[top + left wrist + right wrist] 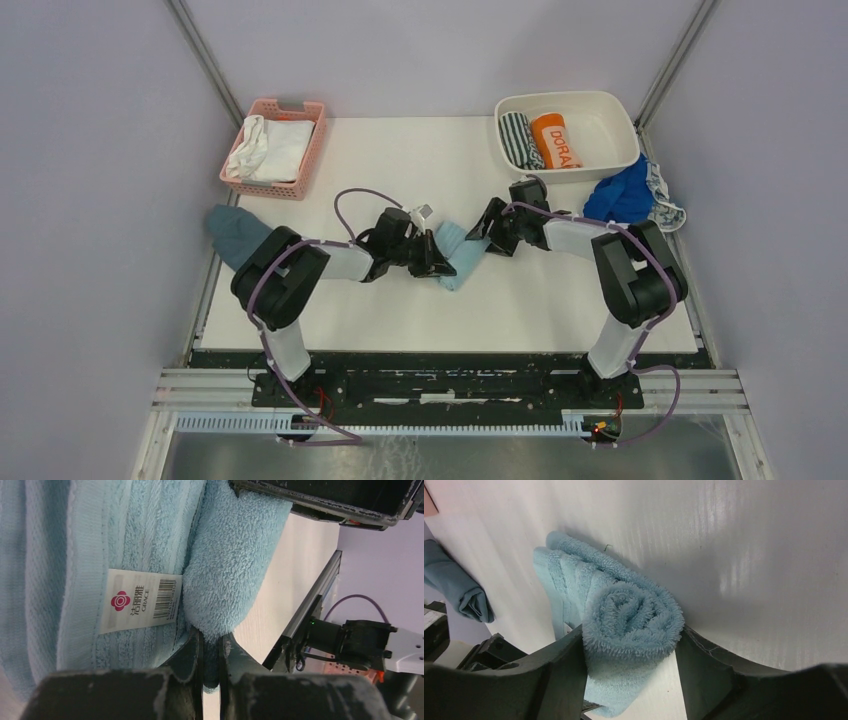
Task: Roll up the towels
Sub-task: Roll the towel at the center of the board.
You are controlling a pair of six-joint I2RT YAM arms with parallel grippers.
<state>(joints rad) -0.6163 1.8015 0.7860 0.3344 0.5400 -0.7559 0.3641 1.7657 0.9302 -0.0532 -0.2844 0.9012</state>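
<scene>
Your right gripper (630,642), over half open, was closing around one end of the rolled light blue towel (460,255); left gripper (210,655), nearly closed, pinched the other end. Roll's long axis ran straight between both grippers.

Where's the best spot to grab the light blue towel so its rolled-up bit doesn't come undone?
Probably the rolled end of the light blue towel, squeezed across its round sides, coming end-on toward the spiral. The roll is thick there, and the right gripper flanks it just so. The left gripper only pinches an edge, which alone would not hold the roll.
</scene>
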